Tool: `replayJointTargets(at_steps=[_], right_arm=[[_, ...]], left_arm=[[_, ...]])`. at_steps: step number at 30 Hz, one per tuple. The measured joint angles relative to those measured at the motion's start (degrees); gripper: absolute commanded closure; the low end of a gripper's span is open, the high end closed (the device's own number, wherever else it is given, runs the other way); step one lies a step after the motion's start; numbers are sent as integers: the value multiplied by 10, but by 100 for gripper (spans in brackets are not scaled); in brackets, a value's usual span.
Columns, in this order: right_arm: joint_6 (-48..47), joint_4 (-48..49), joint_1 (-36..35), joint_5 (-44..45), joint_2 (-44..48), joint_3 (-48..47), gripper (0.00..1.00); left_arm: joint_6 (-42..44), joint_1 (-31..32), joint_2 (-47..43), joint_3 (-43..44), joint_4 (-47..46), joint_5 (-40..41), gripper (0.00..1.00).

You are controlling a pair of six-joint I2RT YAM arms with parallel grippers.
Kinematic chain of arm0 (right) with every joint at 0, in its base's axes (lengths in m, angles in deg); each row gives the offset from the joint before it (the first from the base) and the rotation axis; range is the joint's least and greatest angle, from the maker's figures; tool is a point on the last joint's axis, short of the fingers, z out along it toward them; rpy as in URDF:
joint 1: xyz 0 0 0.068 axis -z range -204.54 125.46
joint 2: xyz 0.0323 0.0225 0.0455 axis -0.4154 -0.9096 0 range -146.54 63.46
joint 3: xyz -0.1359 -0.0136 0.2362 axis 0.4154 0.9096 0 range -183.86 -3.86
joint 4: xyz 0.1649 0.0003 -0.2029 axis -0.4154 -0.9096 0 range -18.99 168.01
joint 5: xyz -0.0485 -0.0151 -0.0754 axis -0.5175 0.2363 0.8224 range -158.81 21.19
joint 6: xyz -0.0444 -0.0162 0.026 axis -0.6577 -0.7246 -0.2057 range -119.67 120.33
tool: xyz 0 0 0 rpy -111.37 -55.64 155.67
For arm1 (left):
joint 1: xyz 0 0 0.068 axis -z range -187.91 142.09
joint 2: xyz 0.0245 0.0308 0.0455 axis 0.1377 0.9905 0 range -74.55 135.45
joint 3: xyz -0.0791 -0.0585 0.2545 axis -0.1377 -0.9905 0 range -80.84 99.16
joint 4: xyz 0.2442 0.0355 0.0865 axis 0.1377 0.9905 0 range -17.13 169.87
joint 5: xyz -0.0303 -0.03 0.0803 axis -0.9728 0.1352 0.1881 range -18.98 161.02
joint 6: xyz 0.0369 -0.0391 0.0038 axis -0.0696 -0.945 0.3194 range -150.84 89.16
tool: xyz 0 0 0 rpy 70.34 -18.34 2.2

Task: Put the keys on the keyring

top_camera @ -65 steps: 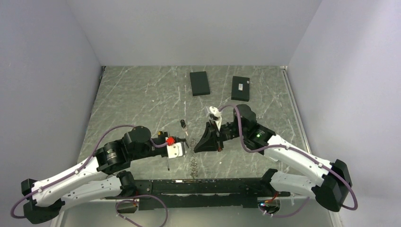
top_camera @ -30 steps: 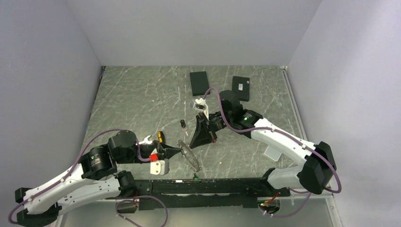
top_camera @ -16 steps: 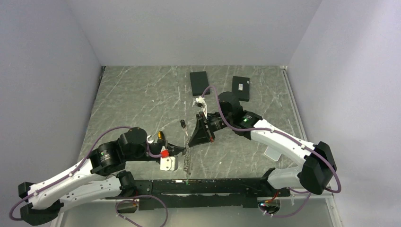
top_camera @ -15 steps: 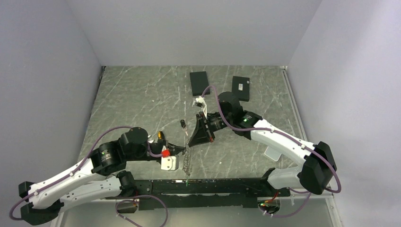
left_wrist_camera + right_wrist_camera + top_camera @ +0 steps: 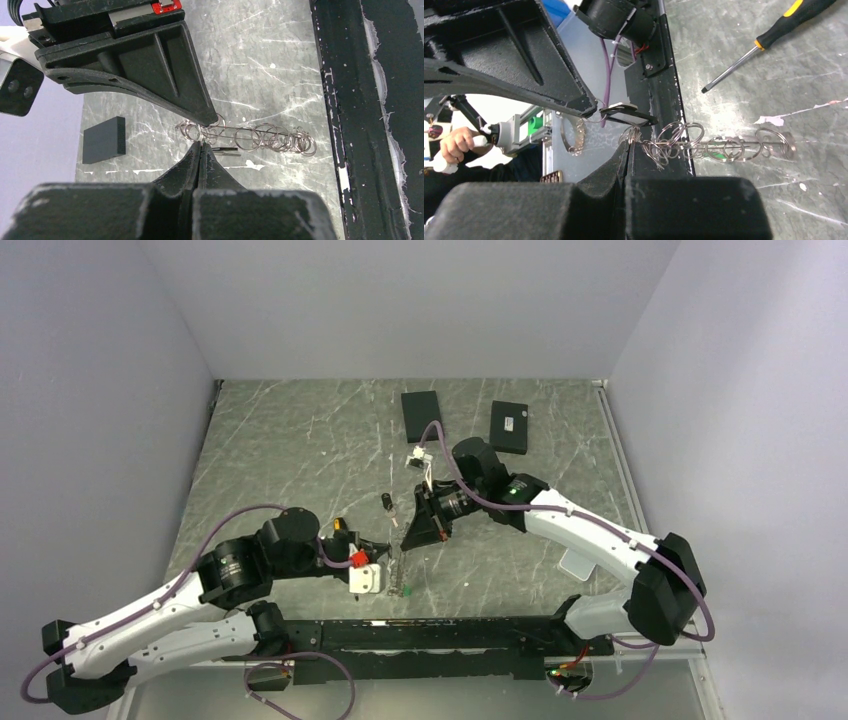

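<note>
The keyring (image 5: pixel 401 568) hangs edge-on between both arms, above the table's near middle, with its green tag (image 5: pixel 408 591) at the low end. In the left wrist view it is a thin bar strung with small rings (image 5: pixel 250 137). My left gripper (image 5: pixel 201 144) is shut, its tips pinching the ring cluster at one end. My right gripper (image 5: pixel 630 142) is shut on a small ring (image 5: pixel 631 133) at that same end, and the keyring (image 5: pixel 704 145) stretches away from it. One of the keys (image 5: pixel 387 503), black-headed, lies on the table just beyond both grippers.
A black-and-yellow screwdriver (image 5: pixel 769 35) lies on the marble table beside the left arm. Two black boxes (image 5: pixel 422 415) (image 5: pixel 508 426) sit at the back. The black base rail (image 5: pixel 430 632) runs along the near edge, right under the hanging ring.
My left gripper has kept hold of the keyring and barely moved. The ring has turned from tilted flat to edge-on. The right gripper has come down to meet it.
</note>
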Motion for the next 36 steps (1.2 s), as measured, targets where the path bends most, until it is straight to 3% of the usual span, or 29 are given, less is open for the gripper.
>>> replayJointTargets(at_steps=[15, 36], right_arm=[[12, -28, -1, 47, -9, -25, 100], [41, -27, -3, 46, -14, -25, 100]], left_arm=[[0, 0, 10, 0, 0, 10, 100], [-1, 0, 32, -14, -4, 25, 100]])
